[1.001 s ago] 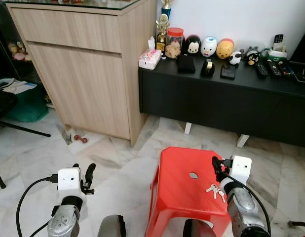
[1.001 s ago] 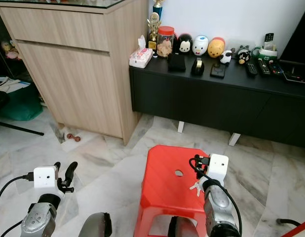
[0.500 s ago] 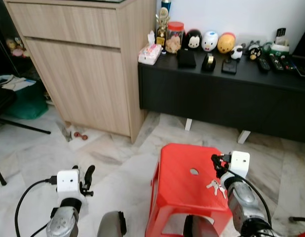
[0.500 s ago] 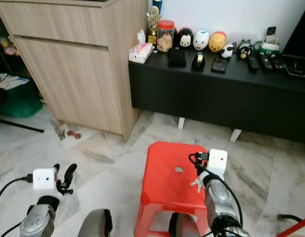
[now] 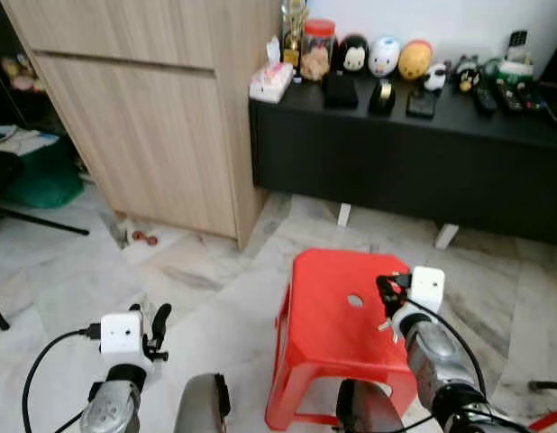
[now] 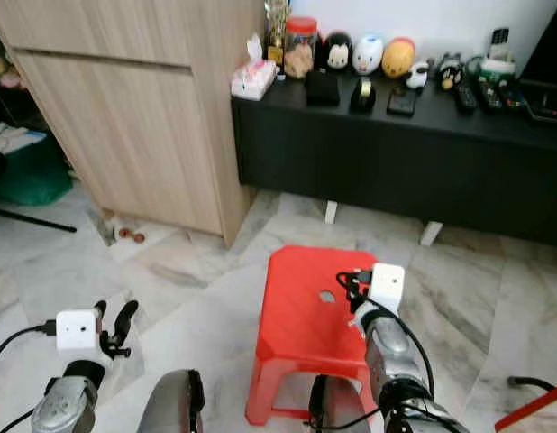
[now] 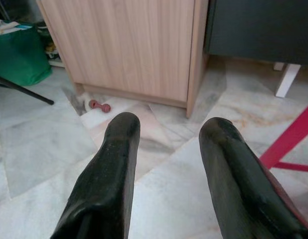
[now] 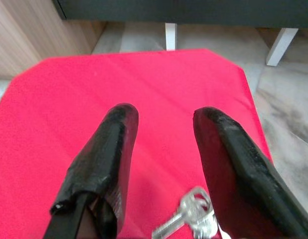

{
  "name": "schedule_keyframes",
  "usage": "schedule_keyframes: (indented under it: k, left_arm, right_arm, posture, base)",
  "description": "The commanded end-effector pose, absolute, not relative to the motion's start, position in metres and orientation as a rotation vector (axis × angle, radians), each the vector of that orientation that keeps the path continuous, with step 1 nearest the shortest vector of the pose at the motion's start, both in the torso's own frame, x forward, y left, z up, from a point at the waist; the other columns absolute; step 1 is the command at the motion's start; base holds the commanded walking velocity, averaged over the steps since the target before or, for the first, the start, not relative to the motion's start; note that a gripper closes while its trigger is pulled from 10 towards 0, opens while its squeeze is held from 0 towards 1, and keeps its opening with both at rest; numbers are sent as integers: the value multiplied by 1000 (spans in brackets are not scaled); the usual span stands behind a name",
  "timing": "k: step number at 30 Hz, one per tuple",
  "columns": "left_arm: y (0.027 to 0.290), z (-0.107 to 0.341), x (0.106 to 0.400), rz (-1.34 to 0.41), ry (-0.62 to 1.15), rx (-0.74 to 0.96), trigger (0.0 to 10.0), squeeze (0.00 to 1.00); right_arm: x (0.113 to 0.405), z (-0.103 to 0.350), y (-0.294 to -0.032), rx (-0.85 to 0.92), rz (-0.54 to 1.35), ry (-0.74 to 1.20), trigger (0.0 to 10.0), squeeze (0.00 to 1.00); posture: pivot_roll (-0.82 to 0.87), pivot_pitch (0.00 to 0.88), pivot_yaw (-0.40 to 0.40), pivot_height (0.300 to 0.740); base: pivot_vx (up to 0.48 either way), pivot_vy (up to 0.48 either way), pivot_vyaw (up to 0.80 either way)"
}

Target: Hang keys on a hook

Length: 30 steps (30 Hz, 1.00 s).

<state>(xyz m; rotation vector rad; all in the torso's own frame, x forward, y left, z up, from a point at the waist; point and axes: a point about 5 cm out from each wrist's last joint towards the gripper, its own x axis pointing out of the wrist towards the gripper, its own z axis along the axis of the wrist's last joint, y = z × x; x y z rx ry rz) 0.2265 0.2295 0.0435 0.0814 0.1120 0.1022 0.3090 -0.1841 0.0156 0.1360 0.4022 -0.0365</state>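
Note:
A small bunch of silver keys (image 8: pixel 193 214) lies on the top of a red plastic stool (image 5: pixel 325 336), near its right side. My right gripper (image 5: pixel 384 287) hovers just above the stool and is open, its two black fingers (image 8: pixel 106 149) reaching past the keys, which lie below and between them close to the wrist. From the head, the keys (image 5: pixel 384 324) peek out beside the right arm. My left gripper (image 5: pixel 158 317) is open and holds nothing; it hangs low over the marble floor to the left of the stool.
A light wooden cabinet (image 5: pixel 152 117) stands at the back left. A black low sideboard (image 5: pixel 414 162) carries figurines and a tissue box (image 5: pixel 271 83). A small red object (image 7: pixel 100 105) lies on the floor by the cabinet, and a green bag (image 5: pixel 44 171) sits at far left.
The whole view has shifted, so the camera moved. The right gripper stays over the stool's right side, and the keys are now more hidden beside its arm.

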Motion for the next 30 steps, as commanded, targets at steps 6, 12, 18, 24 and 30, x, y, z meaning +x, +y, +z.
schedule_keyframes:
  k: [6,12,18,24,30]
  left_arm:
    - [231,42,221,105,133,79,10000,0]
    - [232,43,218,102,138,82,10000,0]
    - [233,43,217,100,143,87,10000,0]
    - [233,43,217,95,150,93,10000,0]
    - [233,44,219,92,149,94,10000,0]
  right_arm:
    - [311,16,-196,170,-75,460,10000,0]
    - [312,15,-197,218,-65,491,10000,0]
    - [313,15,-194,207,-43,516,10000,0]
    - [312,13,-192,202,-43,543,10000,0]
    - [309,10,-197,209,-75,540,10000,0]
  posture:
    - [94,102,-38,560]
    - [99,108,-29,560]
    - [101,113,-25,560]
    - [105,115,-21,560]
    - [102,110,-20,560]
  base:
    - [0,0,0]
    - [0,0,0]
    - [0,0,0]
    - [0,0,0]
    - [0,0,0]
